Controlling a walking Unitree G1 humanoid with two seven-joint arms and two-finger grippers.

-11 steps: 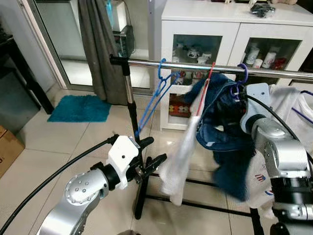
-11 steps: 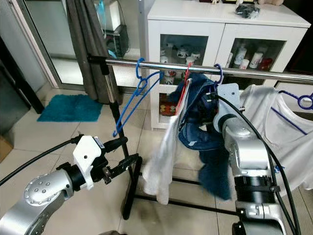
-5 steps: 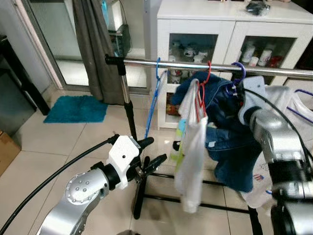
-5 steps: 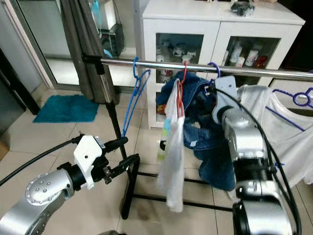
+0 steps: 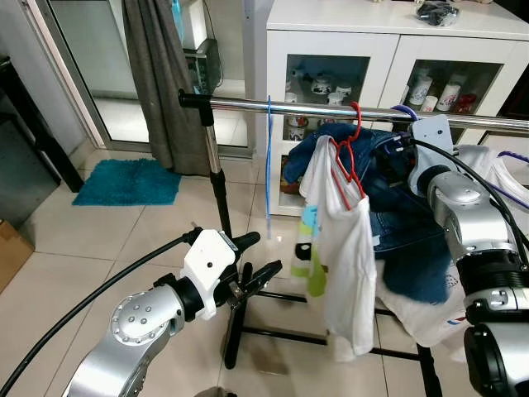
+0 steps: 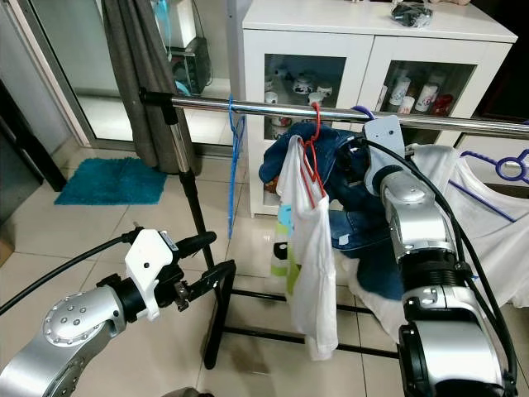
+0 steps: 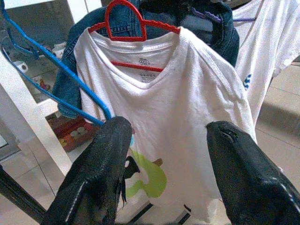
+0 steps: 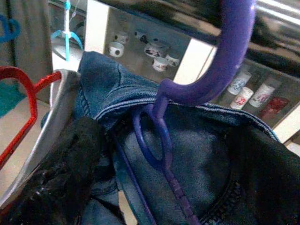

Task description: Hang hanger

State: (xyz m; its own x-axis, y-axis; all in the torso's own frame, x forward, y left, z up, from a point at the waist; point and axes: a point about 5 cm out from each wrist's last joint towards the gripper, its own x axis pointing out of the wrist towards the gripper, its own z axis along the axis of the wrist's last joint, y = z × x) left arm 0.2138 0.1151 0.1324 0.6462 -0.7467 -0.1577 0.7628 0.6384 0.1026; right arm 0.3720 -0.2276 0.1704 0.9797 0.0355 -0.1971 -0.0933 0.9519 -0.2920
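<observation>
Purple hanger [image 8: 206,79] hooked on rail [image 5: 463,117], right fingers [image 8: 61,173] apparently spread beside it.

Head stereo pair: we look forward and down at the clothes rail [image 5: 331,110], both eyes sharing it. Left wrist cam sits back, facing the white t-shirt [image 7: 187,122]. Right wrist cam sits close under the purple hanger [image 8: 206,79] hook.

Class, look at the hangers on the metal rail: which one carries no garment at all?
The blue hanger, leftmost on the rail, hangs bare. The red hanger holds a white T-shirt; the purple hanger holds the denim jacket.
</observation>
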